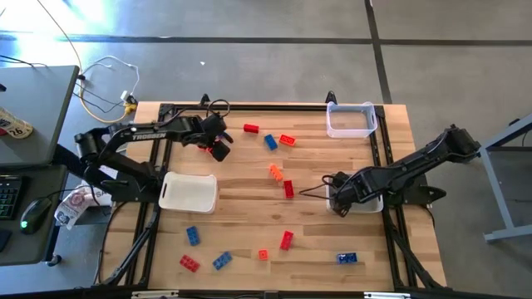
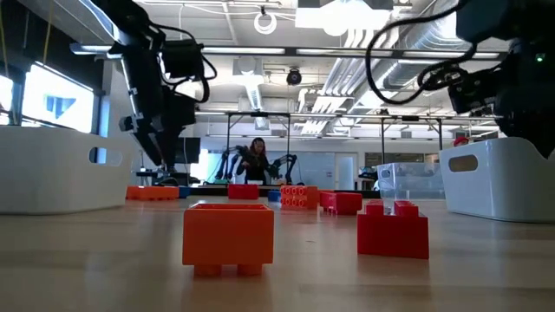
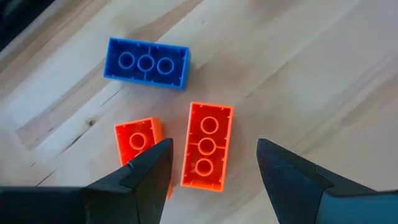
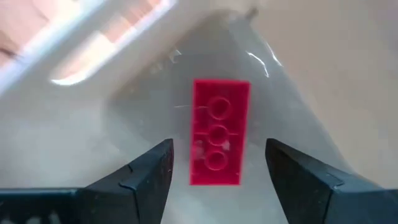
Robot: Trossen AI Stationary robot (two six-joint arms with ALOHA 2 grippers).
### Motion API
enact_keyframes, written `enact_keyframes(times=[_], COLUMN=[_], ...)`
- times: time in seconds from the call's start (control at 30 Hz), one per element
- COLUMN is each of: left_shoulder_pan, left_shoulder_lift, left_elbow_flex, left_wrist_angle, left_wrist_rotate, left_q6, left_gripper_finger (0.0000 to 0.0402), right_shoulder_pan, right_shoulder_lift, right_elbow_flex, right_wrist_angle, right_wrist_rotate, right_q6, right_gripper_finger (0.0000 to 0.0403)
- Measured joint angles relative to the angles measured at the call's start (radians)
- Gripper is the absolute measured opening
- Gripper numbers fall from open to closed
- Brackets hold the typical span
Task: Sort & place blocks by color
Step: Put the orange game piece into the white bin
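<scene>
Now left gripper (image 3: 211, 180) jaws gaping, straddling orange three-stud plastic brick (image 3: 207, 145); risking nudging smaller orange brick (image 3: 138, 142) beside one jaw. Right gripper (image 4: 217, 180) jaws gaping over red three-stud brick (image 4: 217, 132) lying in white tray (image 4: 112, 124).

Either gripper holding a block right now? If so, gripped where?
Nothing held. Right gripper is open over a red block lying in the white tray. Left gripper is open above an orange block.

Three white trays (image 1: 188, 193) on wooden table (image 1: 241, 232) — keyboard (image 1: 7, 196), mouse (image 1: 33, 213) beside

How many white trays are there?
3. The corner tray at the table's upper right; the left tray beside the left arm; the right tray, mostly hidden under the right gripper.
</scene>
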Motion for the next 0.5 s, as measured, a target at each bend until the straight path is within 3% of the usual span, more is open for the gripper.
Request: enact_keyframes(times=[0.5], left_shoulder_pan=[0.021], left_shoulder_lift=[0.106], left_elbow_flex=[0.005], left_wrist_angle=[0.016], left_wrist_rotate=[-0.001], left_q6=[0.061], left_gripper_finger=[0.0220], right_shoulder_pan=[0.001], right_shoulder_lift=[0.000], right_elbow_flex=[0.144], right_wrist_angle=[-0.061], right_wrist_rotate=[0.136], right_q6=[-0.080], right_gripper_finger=[0.0238])
